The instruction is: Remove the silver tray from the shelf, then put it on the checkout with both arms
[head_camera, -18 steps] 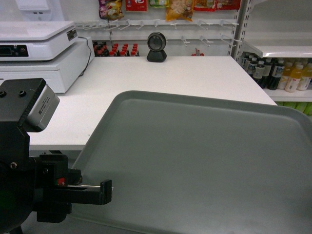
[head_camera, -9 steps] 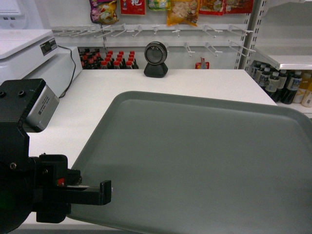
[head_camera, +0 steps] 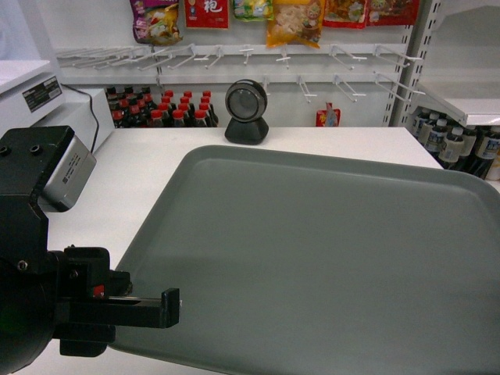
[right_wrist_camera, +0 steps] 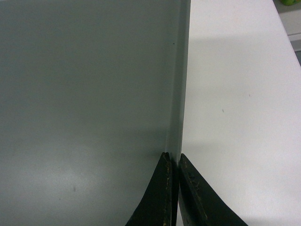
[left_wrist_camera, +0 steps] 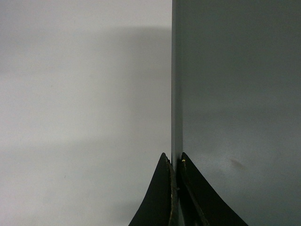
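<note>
Head view: the silver tray (head_camera: 312, 258) hangs over the white checkout counter (head_camera: 141, 168), gripped at its edges.

Largest is the tray, filling the lower right of the head view. Behind it stand a scale machine (head_camera: 39, 94), a black round-headed scanner (head_camera: 246, 112), rows of red-capped bottles (head_camera: 160, 113) and hanging snack bags (head_camera: 293, 19), one red pack showing white Chinese characters too small to read. The left pincer (head_camera: 160, 307) shows at the tray's left rim; the left wrist view alone shows its fingers (left_wrist_camera: 164, 197) pressed on the thin rim. The right pincer (right_wrist_camera: 173, 188), unseen from the head, pinches the opposite rim over the counter.
</note>
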Motion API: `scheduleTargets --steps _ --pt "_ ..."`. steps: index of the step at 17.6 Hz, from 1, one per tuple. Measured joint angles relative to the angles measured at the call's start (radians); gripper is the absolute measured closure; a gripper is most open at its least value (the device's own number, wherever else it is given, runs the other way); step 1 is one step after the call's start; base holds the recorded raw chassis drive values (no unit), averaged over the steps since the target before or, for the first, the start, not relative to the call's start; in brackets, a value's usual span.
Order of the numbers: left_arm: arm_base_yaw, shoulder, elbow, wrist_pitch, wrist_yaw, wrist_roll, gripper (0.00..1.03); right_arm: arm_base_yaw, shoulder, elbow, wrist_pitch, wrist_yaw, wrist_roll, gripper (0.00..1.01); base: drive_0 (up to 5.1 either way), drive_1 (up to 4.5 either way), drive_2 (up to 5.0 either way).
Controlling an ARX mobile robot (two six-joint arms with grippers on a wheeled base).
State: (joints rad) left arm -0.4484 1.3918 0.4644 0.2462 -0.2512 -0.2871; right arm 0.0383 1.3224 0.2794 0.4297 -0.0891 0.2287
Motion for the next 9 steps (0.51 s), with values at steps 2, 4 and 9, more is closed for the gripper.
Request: scheduleTargets --steps 2,4,9 --pt "0.0 0.0 0.0 0.0 0.0 0.0 1.0 0.0 -0.001 0.0 0.003 0.0 0.0 0.98 0.0 3.95 -3.9" --pt "-0.001 0.0 0.0 0.002 0.0 0.0 1.0 0.0 -0.001 0.0 0.006 0.002 0.0 0.98 0.0 3.94 -3.9" --pt "-0.001 0.001 0.0 0.001 0.0 0.0 1.0 0.0 0.0 0.0 0.004 0.002 0.0 0.98 0.0 0.0 0.0"
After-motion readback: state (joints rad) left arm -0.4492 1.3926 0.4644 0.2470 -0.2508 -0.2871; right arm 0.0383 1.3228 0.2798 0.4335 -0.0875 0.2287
